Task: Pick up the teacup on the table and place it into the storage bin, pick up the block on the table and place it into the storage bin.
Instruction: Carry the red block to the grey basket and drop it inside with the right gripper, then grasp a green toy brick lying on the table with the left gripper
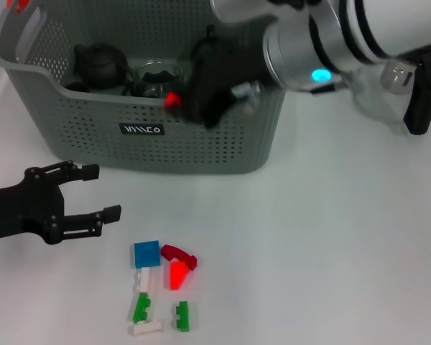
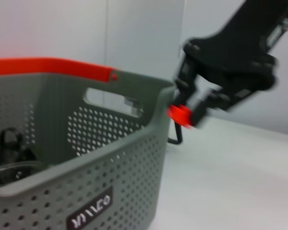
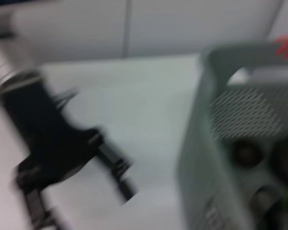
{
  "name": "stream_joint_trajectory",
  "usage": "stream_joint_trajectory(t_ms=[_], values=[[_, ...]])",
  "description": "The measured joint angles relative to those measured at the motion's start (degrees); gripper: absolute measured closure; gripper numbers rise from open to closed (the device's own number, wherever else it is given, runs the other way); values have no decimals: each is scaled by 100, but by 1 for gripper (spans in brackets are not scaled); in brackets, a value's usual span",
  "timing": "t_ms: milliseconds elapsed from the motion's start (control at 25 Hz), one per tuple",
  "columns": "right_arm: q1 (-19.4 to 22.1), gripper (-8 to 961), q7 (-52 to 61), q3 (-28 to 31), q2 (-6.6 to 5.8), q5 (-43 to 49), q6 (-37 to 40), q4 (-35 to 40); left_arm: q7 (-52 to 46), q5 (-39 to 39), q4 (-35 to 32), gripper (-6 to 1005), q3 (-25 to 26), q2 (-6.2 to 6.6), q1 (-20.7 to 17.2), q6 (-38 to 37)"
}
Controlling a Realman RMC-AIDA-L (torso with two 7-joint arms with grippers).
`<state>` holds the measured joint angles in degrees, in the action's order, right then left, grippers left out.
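The storage bin (image 1: 151,129) stands at the back, grey-green and perforated, with an orange handle clip (image 2: 48,67). My right gripper (image 1: 174,100) hangs over its front rim, shut on a small red block (image 1: 171,100). The left wrist view shows that block (image 2: 181,115) between the black fingers (image 2: 194,103), just outside the bin's corner. Inside the bin lie a clear glass teacup (image 1: 154,75) and a black item (image 1: 97,63). My left gripper (image 1: 93,192) hovers open and empty over the table at the front left.
Several small loose blocks lie at the front centre: a blue one (image 1: 146,253), red ones (image 1: 178,267), green ones (image 1: 141,307) and white ones (image 1: 147,328). A clear glass item (image 1: 396,74) shows partly behind my right arm.
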<state>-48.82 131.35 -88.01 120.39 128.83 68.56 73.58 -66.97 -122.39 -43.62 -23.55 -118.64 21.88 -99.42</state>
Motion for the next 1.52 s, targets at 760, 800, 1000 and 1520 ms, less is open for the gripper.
stream_joint_trajectory(t_ms=[760,800,1000,1520], values=[[-767,519,-73,245,0,-2,-2164,-1901,-138,176,115,138,553,8,41,-218],[-698,481,-75,266,0,-74,-2165,-1814,-161,187,123,138,554,13,44,-218],[205,264,-377,288,-6,-690,-1720,-592,-263,195,119,138,555,14,46,-218],[2693,13,-3054,752,-16,-3139,655,566,-458,210,57,137,497,26,48,-254]])
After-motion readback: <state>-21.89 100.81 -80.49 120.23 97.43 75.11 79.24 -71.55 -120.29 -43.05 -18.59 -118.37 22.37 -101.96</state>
